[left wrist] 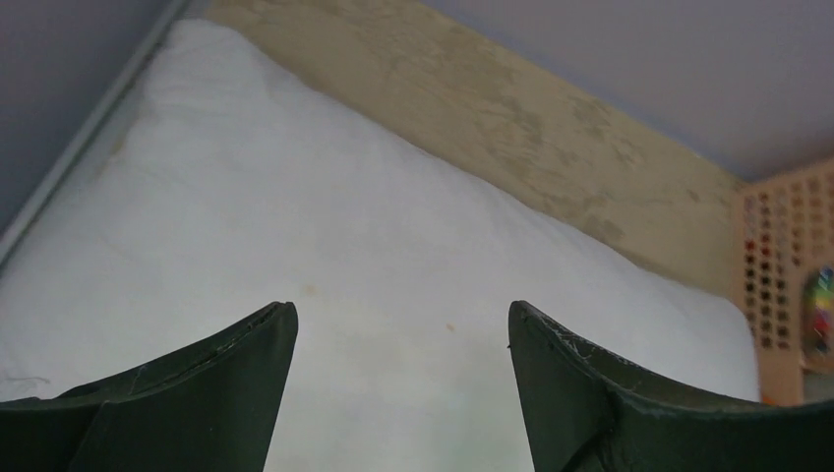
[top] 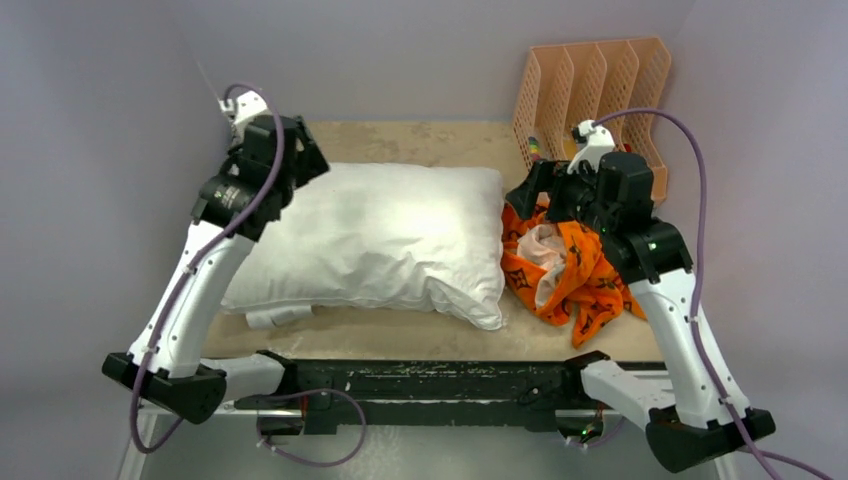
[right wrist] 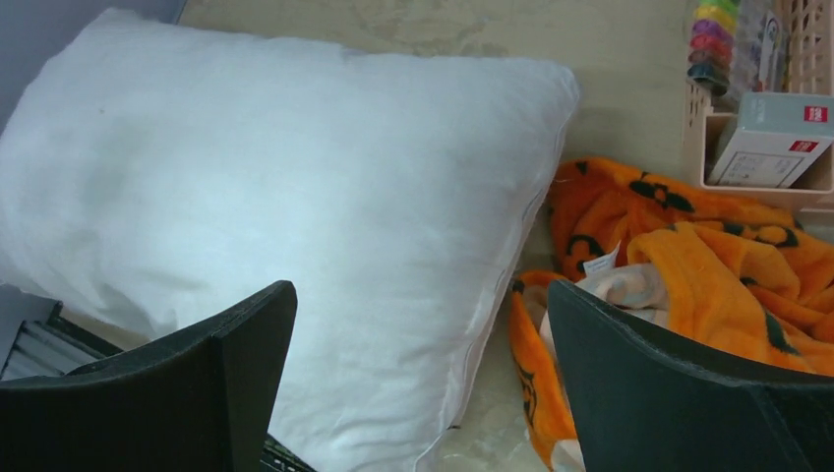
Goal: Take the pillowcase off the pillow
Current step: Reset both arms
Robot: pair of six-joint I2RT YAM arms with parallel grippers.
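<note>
A plump white pillow lies bare on the surface, with the crumpled orange, black-printed pillowcase against its right end. The left fingers and right fingers gape empty. A far-right peach perforated organiser holds a white box.

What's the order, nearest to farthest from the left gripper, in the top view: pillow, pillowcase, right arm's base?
1. pillow: directly under the left gripper, at the pillow's far-left corner.
2. pillowcase: crumpled beside the pillow's right end.
3. right arm's base: at the table's near-right corner.
</note>
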